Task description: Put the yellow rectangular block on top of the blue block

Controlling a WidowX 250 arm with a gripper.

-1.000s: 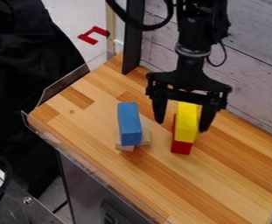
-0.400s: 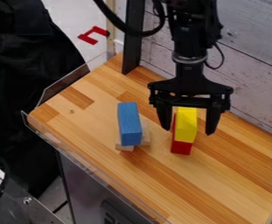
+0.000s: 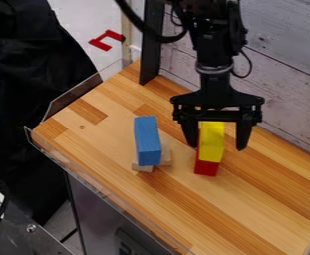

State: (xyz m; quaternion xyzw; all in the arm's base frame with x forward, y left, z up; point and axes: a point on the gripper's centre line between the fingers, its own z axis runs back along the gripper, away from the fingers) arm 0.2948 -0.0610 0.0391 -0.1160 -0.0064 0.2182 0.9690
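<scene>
yellow block [image 3: 212, 142]: on top of the red block [image 3: 206, 168], mid-tabletop [image 3: 107, 147] between wall-side edge and guarded long edge; long side runs roughly toward camera
gripper [image 3: 217, 146]: above and around yellow block, fingers spread wide, one on each side; nothing held as far as visible; finger toward blue block very near yellow, contact can't tell; wider gap on other side
blue block [image 3: 148, 142]: beside the stack, apart from it, nearer the guarded edge; sits on pale wood pieces [image 3: 142, 168]
yellow block handling: probably light, stiff, painted wood or similar; not fragile; smooth faces might slip if pinched off-centre
hold point: two long sides, around mid-length, above the red block so red stays put
centring: likely shift a bit so both fingers close evenly, else yellow gets pushed off red
blue top: narrow, long; yellow should go lengthwise along it, set down gently, support underneath could wobble
room: short gap between stack and blue block, finger there could knock blue; lift straight up before crossing
edges: clear guard [image 3: 76, 94] along the outer edge past blue, plank wall [image 3: 287, 92] behind, black post [image 3: 151, 47] at the far corner; route to blue looks free of all three
</scene>
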